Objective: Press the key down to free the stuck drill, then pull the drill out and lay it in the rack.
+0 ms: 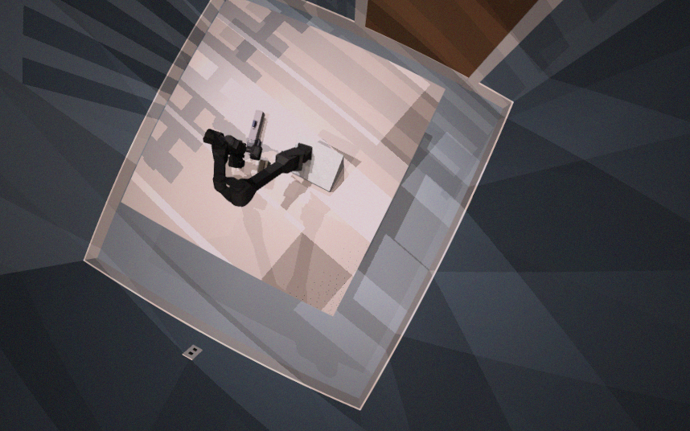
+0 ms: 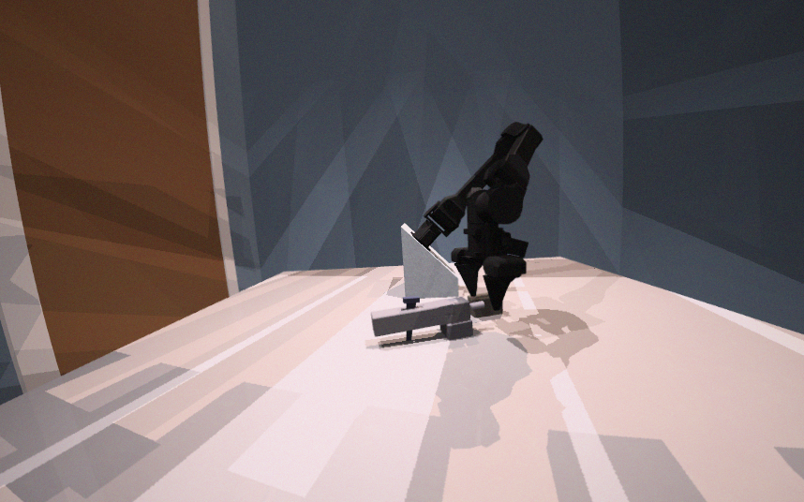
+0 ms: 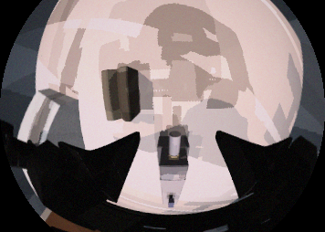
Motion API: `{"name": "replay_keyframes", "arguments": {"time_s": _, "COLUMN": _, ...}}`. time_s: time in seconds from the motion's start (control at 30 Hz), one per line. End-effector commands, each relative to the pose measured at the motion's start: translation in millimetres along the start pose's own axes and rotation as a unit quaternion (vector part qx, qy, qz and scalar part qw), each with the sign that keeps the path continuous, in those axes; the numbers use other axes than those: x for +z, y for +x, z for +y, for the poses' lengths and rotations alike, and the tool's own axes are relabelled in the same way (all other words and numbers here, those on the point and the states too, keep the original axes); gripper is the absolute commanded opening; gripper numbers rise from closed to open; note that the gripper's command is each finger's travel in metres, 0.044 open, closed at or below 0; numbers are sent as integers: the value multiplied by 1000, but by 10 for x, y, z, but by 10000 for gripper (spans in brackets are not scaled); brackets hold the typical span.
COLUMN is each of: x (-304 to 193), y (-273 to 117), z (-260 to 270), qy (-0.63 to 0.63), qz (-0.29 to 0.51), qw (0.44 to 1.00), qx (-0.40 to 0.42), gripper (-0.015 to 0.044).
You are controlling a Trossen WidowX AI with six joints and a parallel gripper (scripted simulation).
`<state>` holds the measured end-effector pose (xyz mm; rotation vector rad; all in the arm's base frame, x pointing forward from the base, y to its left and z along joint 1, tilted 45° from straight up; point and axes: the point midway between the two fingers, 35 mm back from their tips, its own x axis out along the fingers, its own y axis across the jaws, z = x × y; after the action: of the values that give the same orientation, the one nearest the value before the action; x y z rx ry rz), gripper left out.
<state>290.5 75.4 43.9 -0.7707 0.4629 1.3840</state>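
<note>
A long grey holder [image 1: 259, 116] [image 2: 417, 318] [image 3: 172, 172] lies with its low foot on the table. The key [image 1: 254, 124] [image 2: 410, 301] [image 3: 171, 202] has a dark blue head a little above the holder's top, and its dark lower end shows beneath. The drill [image 2: 477, 305] [image 3: 174, 144] shows only as a short pale shank out of the holder's end. My gripper [image 1: 246, 155] [image 2: 484, 302] [image 3: 178, 135] is open and empty, its fingers pointing down on either side of the shank. The rack [image 1: 263, 165] [image 2: 475, 298] [image 3: 120, 93] is a small olive grooved block beside the shank, outside the grip.
The white wedge-shaped base [image 1: 326, 166] [image 2: 426, 273] [image 3: 38, 117] of the arm stands behind the holder and rack. The arm bends over the table [image 1: 305, 80] [image 2: 330, 374]. Shadows of the arm fall across the table and make small parts hard to see.
</note>
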Motion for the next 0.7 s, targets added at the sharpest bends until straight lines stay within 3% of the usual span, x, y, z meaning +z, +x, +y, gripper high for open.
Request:
{"name": "replay_keyframes", "arguments": {"time_s": 0.0, "x": -20, "y": 79, "z": 28, "qy": 4, "qz": -2, "qw": 1000, "qx": 4, "gripper": 440}}
{"name": "replay_keyframes", "arguments": {"time_s": 0.67, "x": -94, "y": 387, "z": 46, "qy": 4, "qz": -3, "qw": 1000, "qx": 4, "gripper": 440}}
